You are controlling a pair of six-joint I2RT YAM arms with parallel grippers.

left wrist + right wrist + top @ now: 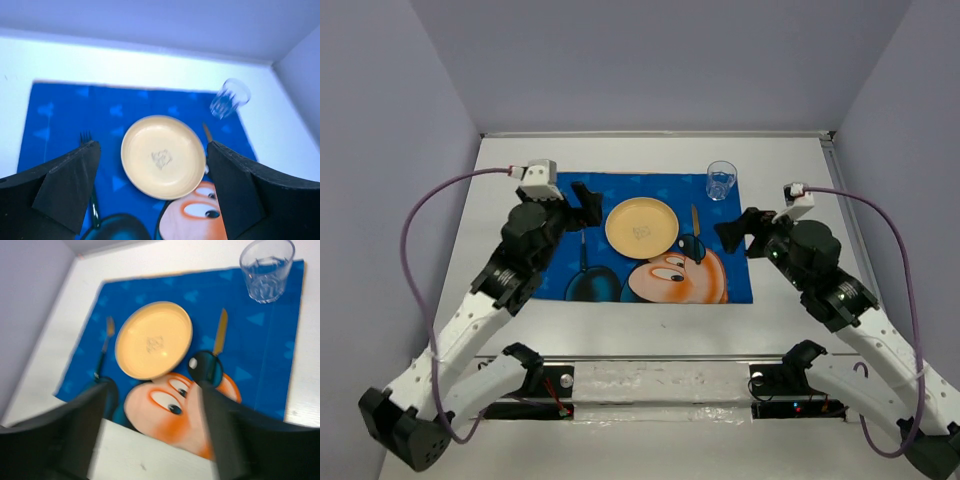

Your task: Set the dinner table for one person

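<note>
The white dinner table (498, 185) carries a blue Mickey Mouse placemat (735, 285). On the mat lie a cream plate (641, 226), a fork (583, 258) to its left and a knife (696, 220) to its right. A clear glass (721, 180) stands at the mat's far right corner. My left gripper (586, 205) hovers open and empty above the mat's far left part, over the fork. My right gripper (734, 232) hovers open and empty over the mat's right edge. The left wrist view shows the plate (163, 156), fork tines (86, 136) and glass (230, 97). The right wrist view shows the plate (154, 339), knife (220, 332) and glass (266, 270).
Grey walls enclose the table on the left, back and right. A metal rail (660, 380) with the arm bases runs along the near edge. Purple cables (415, 250) loop off both wrists. Bare white tabletop (150, 455) lies between the mat and the rail.
</note>
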